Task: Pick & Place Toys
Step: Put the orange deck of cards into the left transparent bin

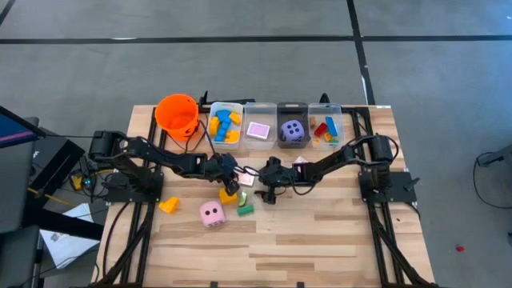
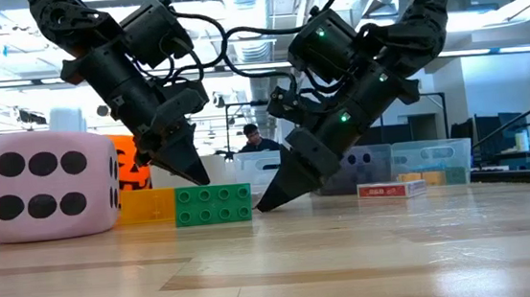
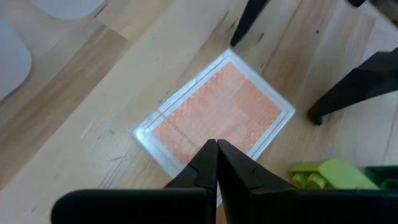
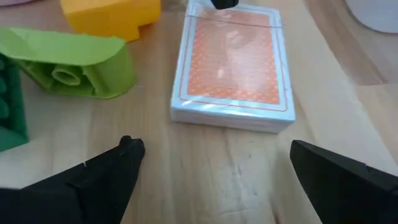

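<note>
- Toys are partly sorted: of the four clear bins (image 1: pixel 270 105) along the table's far edge, one holds blue and yellow blocks (image 1: pixel 224 126), the next a pink-and-white card (image 1: pixel 259 130), the third the purple die (image 1: pixel 294 131), and the last red, blue and yellow blocks (image 1: pixel 326 129).
- Left on the wood: the pink die (image 1: pixel 212 213), an orange block (image 1: pixel 169 205), a yellow block (image 1: pixel 228 195), green blocks (image 1: pixel 245 207) and a card deck (image 4: pixel 233 65) lying flat between the two grippers.
- Left gripper (image 3: pixel 217 163) has its fingers pressed together, holding nothing, tips low at one edge of the deck.
- Right gripper (image 4: pixel 214 167) is spread wide and empty, its fingers low over the wood just short of the deck's opposite end.
- My judgement: roughly half done; the deck looks like the current target, and the die and loose blocks remain.
- Orange bucket (image 1: pixel 177 114) stands beside the bins.
</note>
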Controlling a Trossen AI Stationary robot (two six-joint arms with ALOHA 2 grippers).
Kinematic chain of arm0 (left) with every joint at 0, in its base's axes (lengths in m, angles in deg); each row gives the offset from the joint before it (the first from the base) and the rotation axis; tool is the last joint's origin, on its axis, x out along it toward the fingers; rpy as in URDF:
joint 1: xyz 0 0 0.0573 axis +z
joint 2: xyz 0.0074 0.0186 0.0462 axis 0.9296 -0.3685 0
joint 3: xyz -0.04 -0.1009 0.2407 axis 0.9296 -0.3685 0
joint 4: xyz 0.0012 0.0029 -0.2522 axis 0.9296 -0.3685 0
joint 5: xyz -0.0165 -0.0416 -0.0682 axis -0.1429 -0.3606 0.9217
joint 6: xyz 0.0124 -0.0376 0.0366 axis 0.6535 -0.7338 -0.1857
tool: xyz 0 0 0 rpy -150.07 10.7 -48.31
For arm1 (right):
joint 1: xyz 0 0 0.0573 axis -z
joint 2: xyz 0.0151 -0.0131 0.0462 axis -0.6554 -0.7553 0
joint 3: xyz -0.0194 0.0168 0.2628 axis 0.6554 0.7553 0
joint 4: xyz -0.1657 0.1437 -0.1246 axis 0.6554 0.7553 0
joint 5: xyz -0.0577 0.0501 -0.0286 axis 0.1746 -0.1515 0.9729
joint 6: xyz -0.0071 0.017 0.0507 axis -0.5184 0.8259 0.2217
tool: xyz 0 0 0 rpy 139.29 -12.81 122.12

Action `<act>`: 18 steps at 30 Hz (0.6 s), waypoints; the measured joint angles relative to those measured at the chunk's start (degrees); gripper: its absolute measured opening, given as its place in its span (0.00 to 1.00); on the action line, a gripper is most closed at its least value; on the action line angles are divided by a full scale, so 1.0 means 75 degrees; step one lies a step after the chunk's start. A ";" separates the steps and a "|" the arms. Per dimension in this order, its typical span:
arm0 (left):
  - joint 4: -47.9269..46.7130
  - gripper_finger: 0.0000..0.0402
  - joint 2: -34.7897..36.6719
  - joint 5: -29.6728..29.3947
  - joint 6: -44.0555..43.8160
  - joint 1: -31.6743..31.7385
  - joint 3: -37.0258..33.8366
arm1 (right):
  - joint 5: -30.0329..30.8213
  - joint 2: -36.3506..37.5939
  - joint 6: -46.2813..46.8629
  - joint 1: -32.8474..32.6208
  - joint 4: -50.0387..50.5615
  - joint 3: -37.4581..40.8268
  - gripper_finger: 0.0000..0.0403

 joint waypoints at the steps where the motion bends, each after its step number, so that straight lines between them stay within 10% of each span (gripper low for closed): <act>1: 0.0072 0.00 -0.0005 0.0005 0.0001 -0.0002 0.0001 | 0.0000 -0.0002 -0.0005 0.0017 -0.0046 0.0000 0.99; 18: 0.0653 0.00 -0.0011 0.0023 0.0001 -0.0003 0.0007 | -0.0820 -0.0035 -0.0158 0.0060 -0.0452 0.0012 0.99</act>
